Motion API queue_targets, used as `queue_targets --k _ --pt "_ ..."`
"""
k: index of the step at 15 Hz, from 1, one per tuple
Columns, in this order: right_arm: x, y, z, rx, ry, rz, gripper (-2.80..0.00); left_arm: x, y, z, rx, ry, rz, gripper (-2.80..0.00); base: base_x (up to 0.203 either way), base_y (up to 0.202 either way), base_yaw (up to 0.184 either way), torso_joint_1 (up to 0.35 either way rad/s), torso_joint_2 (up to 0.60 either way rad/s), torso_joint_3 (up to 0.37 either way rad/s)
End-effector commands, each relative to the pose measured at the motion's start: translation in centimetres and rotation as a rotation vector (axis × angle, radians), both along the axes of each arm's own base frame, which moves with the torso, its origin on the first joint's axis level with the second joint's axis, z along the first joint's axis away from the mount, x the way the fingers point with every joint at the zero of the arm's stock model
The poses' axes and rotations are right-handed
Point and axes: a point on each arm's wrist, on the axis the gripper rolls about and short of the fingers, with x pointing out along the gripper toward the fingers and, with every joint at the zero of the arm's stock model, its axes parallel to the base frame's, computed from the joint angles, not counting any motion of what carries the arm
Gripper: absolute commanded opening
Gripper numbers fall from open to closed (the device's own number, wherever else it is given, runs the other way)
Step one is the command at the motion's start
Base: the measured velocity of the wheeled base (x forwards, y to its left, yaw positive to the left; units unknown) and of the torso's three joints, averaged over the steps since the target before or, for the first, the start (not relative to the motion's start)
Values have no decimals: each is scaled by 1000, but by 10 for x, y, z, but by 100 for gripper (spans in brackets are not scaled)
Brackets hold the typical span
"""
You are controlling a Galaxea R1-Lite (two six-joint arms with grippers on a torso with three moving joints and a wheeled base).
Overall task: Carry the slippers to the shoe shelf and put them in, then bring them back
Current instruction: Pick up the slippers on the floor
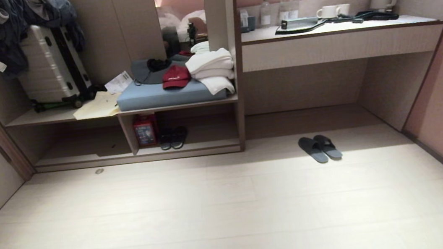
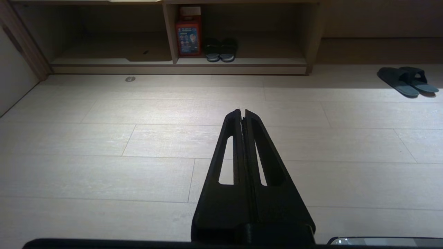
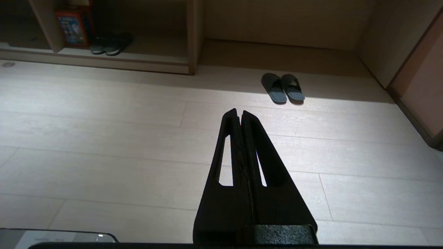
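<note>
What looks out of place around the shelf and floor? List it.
The slippers lie on the open floor before the desk recess, angled, not in the shoe shelf, where a darker pair sits neatly. Papers overhang the bench edge, and clothes are heaped over the suitcase. Nothing looks spilled or broken.

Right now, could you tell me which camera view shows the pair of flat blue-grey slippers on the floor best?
The right wrist view: the flat blue-grey slippers lie near mid-frame, lit, both toe bands clear. The head view shows them whole but farther off. The left wrist view has them at the frame's edge.
</note>
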Motion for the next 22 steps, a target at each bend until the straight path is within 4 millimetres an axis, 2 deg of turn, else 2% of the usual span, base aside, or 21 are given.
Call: queue_targets --k 1,22 --pt "0 0 0 0 -1 0 -280 0 0 0 0 2 0 -280 194 0 3 2 -7 -2" --pt "0 0 0 -2 -1 0 -280 0 0 0 1 2 0 -280 196 0 -1 2 2 3"
